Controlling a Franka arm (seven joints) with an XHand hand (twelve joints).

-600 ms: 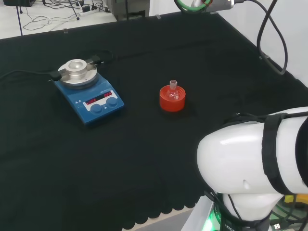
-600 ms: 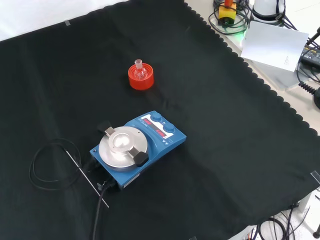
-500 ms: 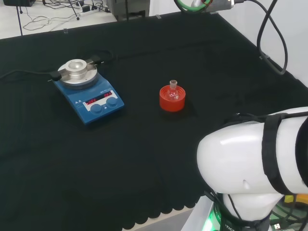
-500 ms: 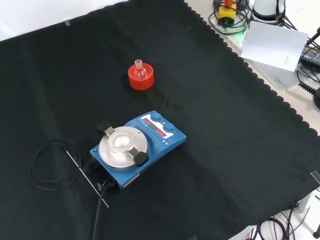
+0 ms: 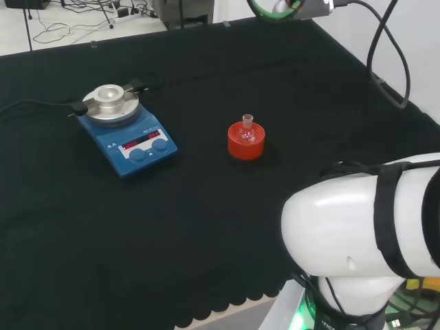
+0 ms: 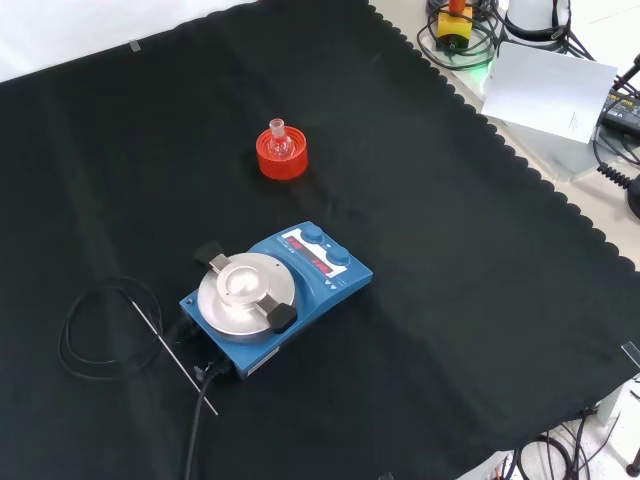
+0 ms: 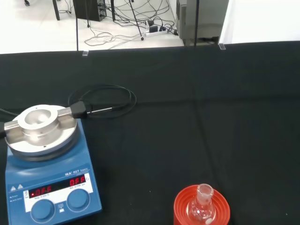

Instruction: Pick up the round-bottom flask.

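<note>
**Nothing picked up yet**

Your flask (image 5: 247, 130) sits upright in its red stand (image 5: 245, 142), untouched, well right of the stirrer (image 5: 127, 134) in the head view. You can't tell the hand's state. Approach, grasp and lift all remain.

You're at a lab bench, robotics plus chem. Black cloth (image 6: 480, 300) w/ scalloped edge covers the whole top. On it, a blue hotplate stirrer (image 5: 128, 135) w/ round metal top, two knobs and a red digit display, its thin probe (image 6: 175, 358) and coiled cable (image 6: 100, 325) lying just beside it. A small clear round-bottom flask (image 5: 247, 132) sits in a red ribbed stand (image 5: 245, 144), std lab glassware. Far side in the head view: bare floor w/ loose cables (image 5: 89, 17). The arm's white link (image 5: 364, 230) bulks near right in that view.
</note>
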